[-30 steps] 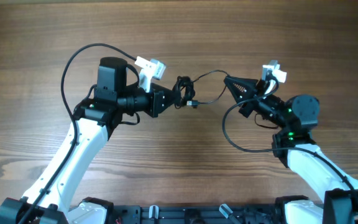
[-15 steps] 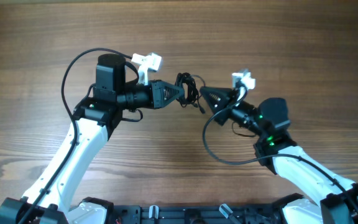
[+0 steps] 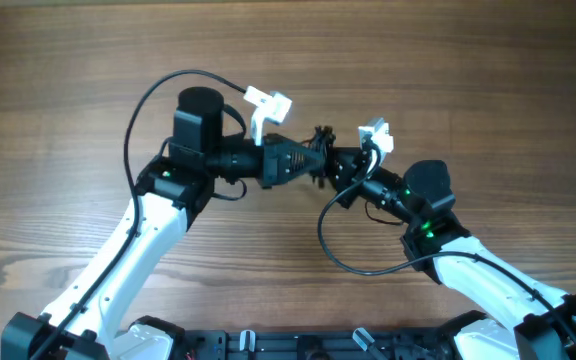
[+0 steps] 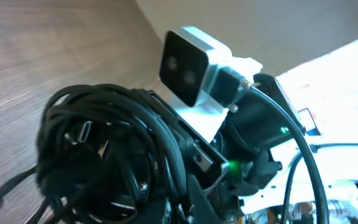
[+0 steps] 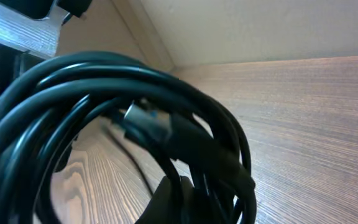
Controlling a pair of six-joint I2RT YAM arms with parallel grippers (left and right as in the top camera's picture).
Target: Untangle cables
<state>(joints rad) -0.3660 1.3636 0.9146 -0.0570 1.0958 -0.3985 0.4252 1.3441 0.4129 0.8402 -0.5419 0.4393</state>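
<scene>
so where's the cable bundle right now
In the overhead view, near the middle of the table, the cable bundle is bunched between the left gripper and the right gripper.

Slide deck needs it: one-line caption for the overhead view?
Left gripper holds the knotted cables over the wooden table, right gripper tip close beside them.

White arm links (image 3: 133,250), black joints (image 3: 198,112), green lights (image 3: 429,229), looping black wires (image 3: 321,235).
</scene>
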